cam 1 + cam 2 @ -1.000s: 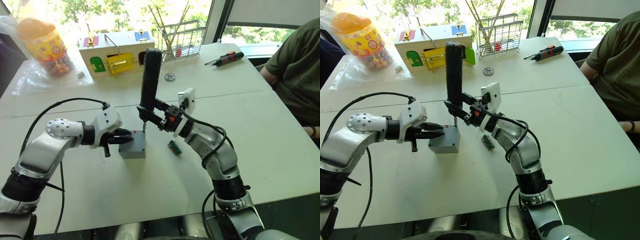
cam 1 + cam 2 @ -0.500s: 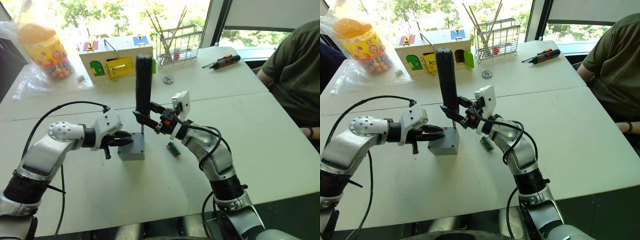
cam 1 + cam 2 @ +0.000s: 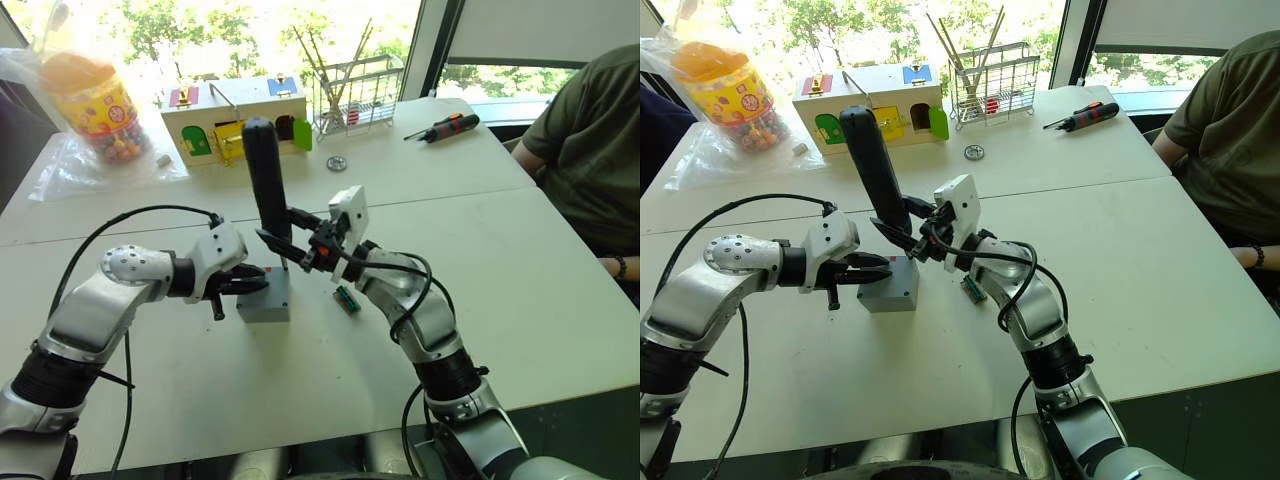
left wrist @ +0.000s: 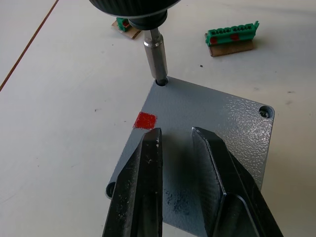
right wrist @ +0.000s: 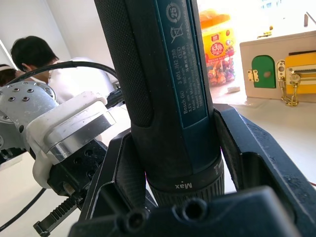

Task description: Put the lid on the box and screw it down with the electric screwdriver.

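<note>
From the head camera, the small square grey plastic box sits mid-table with the flat grey plastic lid already on top. The left gripper reaches in from the left, its black fingers lying over the lid. The right gripper is clamped around the lower end of the long dark blue-black electric screwdriver, which stands over the box's far edge and leans to the left. A small green connector block lies just right of the box; a colourful wooden latch box and a black-and-orange hand screwdriver sit far back.

In the left wrist view, the two fingers are slightly parted and seem to press on the lid, gripping nothing. The metal bit is seated in a corner screw hole just beside the red mark.

In the right wrist view, the jaws close snugly on the tool's collar.

To drive this corner well, the lean looks worth correcting: bring the tool upright over the hole, keep steady downward pressure, and keep the left fingers bearing down so the lid cannot twist.
</note>
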Controlling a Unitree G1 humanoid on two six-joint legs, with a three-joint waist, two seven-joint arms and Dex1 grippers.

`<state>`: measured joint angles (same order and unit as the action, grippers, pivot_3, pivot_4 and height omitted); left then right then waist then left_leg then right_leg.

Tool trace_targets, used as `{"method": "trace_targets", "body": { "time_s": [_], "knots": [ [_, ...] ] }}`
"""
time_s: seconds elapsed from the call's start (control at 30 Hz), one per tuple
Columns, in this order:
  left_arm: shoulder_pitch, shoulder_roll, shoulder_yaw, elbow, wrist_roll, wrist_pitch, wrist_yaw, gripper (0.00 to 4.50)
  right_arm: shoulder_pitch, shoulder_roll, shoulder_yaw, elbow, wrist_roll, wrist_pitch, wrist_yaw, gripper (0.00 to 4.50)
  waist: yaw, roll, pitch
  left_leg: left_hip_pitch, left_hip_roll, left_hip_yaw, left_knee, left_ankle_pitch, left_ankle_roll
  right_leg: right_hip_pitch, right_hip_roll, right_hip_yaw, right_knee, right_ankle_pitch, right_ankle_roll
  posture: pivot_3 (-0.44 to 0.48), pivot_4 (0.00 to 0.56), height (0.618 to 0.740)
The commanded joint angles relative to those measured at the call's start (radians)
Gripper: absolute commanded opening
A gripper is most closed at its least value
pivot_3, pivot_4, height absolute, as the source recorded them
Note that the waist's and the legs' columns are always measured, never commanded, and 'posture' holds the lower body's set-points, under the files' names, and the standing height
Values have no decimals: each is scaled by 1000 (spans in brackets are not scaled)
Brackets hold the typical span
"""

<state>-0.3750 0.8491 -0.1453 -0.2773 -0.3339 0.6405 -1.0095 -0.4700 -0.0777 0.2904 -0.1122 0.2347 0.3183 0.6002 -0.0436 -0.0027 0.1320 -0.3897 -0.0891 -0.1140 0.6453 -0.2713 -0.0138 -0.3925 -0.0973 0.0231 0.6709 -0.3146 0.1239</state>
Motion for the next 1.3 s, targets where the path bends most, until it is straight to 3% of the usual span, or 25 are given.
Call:
{"method": "trace_targets", "body": {
  "time_s": [0.03,0.97,1.13,1.3],
  "knots": [
    [3,4,-13,3,20,-6,-4,944,73,-13,71,79,-21,64,23,1799,0,1,-2,0,0,0,0,0,0,1,0,0,-3,0,0,0,150,740],
    [7,-9,-27,6,44,-12,-9,944,74,6,14,190,-29,50,-9,1799,3,8,-16,7,0,0,-5,-2,3,7,0,2,-6,0,0,0,150,740],
    [5,-12,-30,8,46,-12,-8,944,76,8,12,182,-25,49,-11,1799,3,8,-16,19,0,1,-14,-2,3,17,-1,2,-13,0,0,0,150,740],
    [4,-16,-35,13,51,-16,-8,944,68,10,1,152,-16,48,-17,1799,4,9,-16,20,1,0,-16,-2,3,19,0,2,-16,-1,-1,0,150,740]
  ]
}}
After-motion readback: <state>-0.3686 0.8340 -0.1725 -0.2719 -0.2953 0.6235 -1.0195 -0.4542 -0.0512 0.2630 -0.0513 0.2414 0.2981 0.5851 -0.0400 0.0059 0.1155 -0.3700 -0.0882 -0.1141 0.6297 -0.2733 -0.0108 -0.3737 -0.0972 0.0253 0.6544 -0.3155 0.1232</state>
